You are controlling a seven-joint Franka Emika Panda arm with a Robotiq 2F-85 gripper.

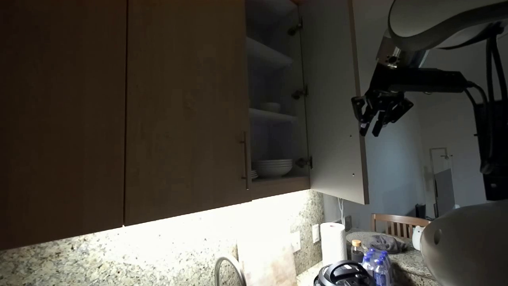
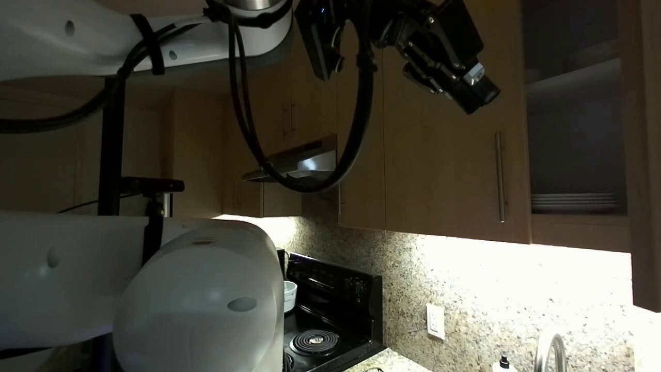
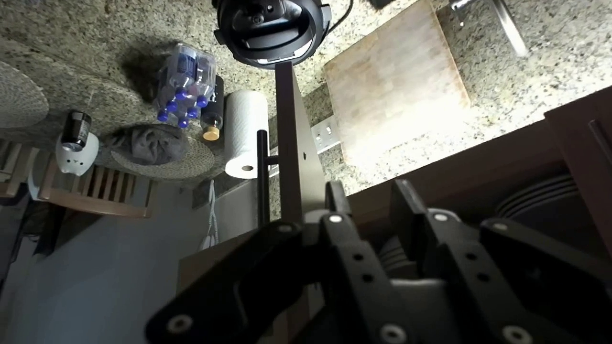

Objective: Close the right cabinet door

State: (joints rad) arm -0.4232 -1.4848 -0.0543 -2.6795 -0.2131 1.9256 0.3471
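And there it is, the right cabinet door [image 1: 331, 99], standing swung out from the upper cabinet [image 1: 279, 187], paler inner face on show, three hinges [image 1: 304, 162] in view along the cabinet's side wall. Its bar handle [image 3: 262, 181] shows in the wrist view, on the face turned away from the cabinet's opening. Beside that opening, the wider door [image 1: 186, 99] lies flat and closed across the cabinet front. Now the gripper [image 1: 370, 131], out in front of the cabinet, near the open door's free edge; whether the two touch, I cannot tell! The jaws point down and stand parted, a moderate gap between them. Inside the cabinet, a stack of bowls [image 1: 274, 171] sits at the bottom, a smaller bowl [image 1: 271, 107] on the shelf [image 1: 274, 116] above, and in an exterior view a pile of plates [image 2: 573, 204] at the bottom too. Well below the cabinet runs the countertop [image 3: 119, 28], speckled stone, carrying a paper towel roll [image 3: 246, 124], blue-capped bottles [image 3: 189, 67] and a black round appliance [image 3: 272, 40]. Beneath the cabinet, in bright light, a pale board [image 3: 397, 81] leans against the wall [image 1: 309, 238], a faucet [image 3: 509, 28] beside it.
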